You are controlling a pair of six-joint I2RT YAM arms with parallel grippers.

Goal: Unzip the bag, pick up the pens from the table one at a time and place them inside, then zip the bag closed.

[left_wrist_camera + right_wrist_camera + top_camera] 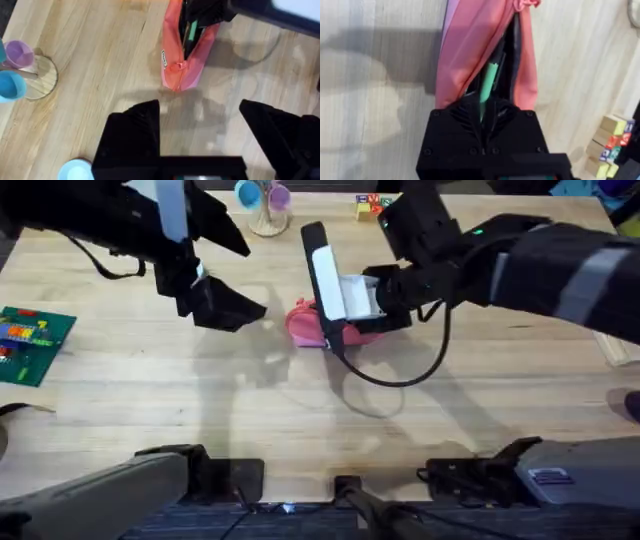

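- Lying on the light wooden bench near its middle, the pink-red pencil pouch has its zipper undone and its mouth gaping.
- The right gripper is at the pouch's open mouth; its black fingers are closed on the light-green pen, whose front end points down into the opening between the pouch's two fabric sides.
- In the left wrist view the same pen shows as a green sliver inside the pouch's dark opening, under the right arm's black body.
- The left gripper hovers above bare bench just beside the pouch's closed end; its fingers are spread wide and hold nothing.
- A small wooden stand with blue and purple cups sits at the far edge; a green block board lies at the left side.
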